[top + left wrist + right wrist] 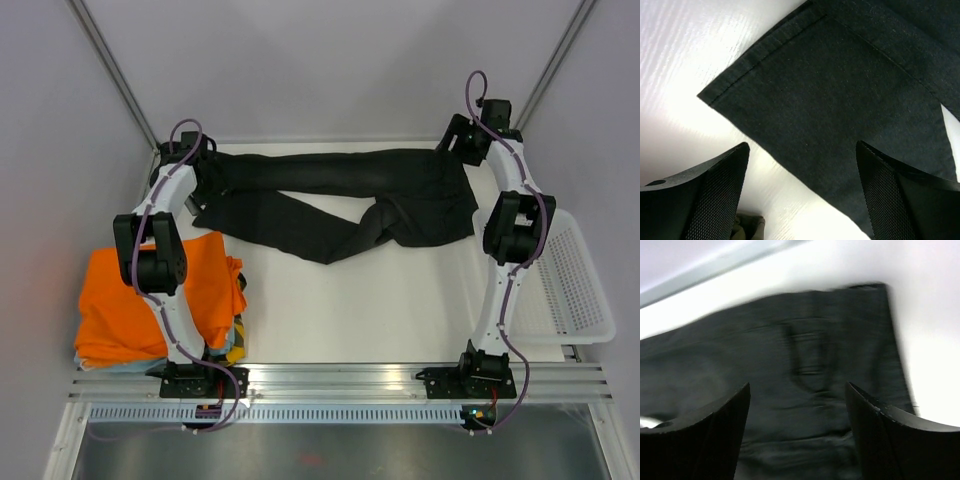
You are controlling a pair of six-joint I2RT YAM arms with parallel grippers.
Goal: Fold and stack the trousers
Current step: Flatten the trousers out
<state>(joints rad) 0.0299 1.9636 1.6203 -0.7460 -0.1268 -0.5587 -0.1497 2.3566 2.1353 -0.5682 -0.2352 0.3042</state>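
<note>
- White table (400,310): fills the middle of the top view.
- Black trousers (340,195): lie unfolded across the table's 12 o'clock side, waist toward 2 o'clock, legs running toward 10 o'clock; the nearer leg sags toward 6 o'clock in a shallow bend.
- Orange garment (120,300): sits folded at 8 o'clock on top of other cloth, close to the trousers, partly behind the left arm.
- White basket (575,290): rests on the table at 3 o'clock.
- Left gripper (801,145): hangs over a leg hem at 10 o'clock, fingers spread wide, nothing between them; the hem lies flat on the table.
- Right gripper (796,385): hangs over the waist end at 2 o'clock, fingers likewise spread, holding nothing; blurred in its wrist view.
</note>
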